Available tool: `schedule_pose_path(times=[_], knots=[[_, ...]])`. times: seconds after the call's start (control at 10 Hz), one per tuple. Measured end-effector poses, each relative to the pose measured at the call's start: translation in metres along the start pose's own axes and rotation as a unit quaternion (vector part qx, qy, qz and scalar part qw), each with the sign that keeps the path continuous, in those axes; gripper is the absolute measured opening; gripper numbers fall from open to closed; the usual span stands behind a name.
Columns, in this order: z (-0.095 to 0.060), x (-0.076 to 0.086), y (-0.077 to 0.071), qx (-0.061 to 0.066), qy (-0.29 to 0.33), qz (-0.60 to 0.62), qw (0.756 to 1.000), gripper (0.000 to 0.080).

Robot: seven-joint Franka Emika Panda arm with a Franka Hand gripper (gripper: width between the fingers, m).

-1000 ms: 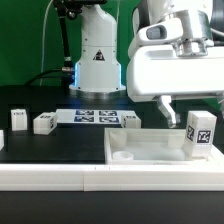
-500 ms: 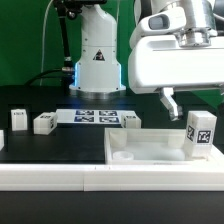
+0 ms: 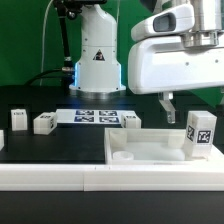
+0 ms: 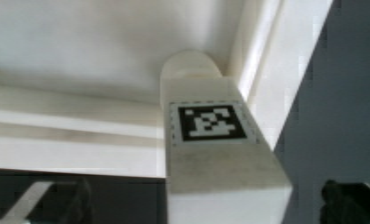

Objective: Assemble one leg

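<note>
The leg (image 3: 200, 133), a small white block with a black-and-white tag, stands upright at the right end of the large white tray-like part (image 3: 140, 152) in the exterior view. My gripper (image 3: 192, 104) hangs open just above the leg. One finger (image 3: 167, 105) shows to the leg's upper left; the other is out of sight. In the wrist view the leg (image 4: 214, 130) runs up between the two fingertips (image 4: 34, 203), with a gap on each side of my gripper (image 4: 191, 205). Nothing is held.
Three more small white blocks (image 3: 20, 119), (image 3: 43, 123), (image 3: 131, 119) stand on the black table behind the tray. The marker board (image 3: 88, 117) lies between them. The arm's white base (image 3: 98, 60) stands at the back, with cables on its left.
My gripper has turned in place above the leg. The leg stays upright on the tray.
</note>
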State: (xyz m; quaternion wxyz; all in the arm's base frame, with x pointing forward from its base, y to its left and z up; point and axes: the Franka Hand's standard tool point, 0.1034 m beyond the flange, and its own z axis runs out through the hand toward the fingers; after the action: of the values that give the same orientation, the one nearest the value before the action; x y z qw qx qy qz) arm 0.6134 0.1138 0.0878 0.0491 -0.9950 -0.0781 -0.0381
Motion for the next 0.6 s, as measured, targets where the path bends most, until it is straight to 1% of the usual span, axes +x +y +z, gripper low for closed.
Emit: schedule_pose_path(times=[0.2,0.3,0.4,0.5,0.6], knots=[[0.0015,0.0002,-0.0040,0.008,-0.046,0.004,0.999,0.0649],[0.0017,-0.0069,-0.0061,0.014,-0.086,0.003,0.996,0.0649],[0.0016,-0.0034,-0.0062,0.016,-0.089,0.003,0.996,0.0649],[0.0021,-0.0035,-0.0060,0.015,-0.088,0.003,0.996,0.0553],[0.0022,-0.0035,-0.0060,0.015,-0.088,0.003,0.996,0.0553]])
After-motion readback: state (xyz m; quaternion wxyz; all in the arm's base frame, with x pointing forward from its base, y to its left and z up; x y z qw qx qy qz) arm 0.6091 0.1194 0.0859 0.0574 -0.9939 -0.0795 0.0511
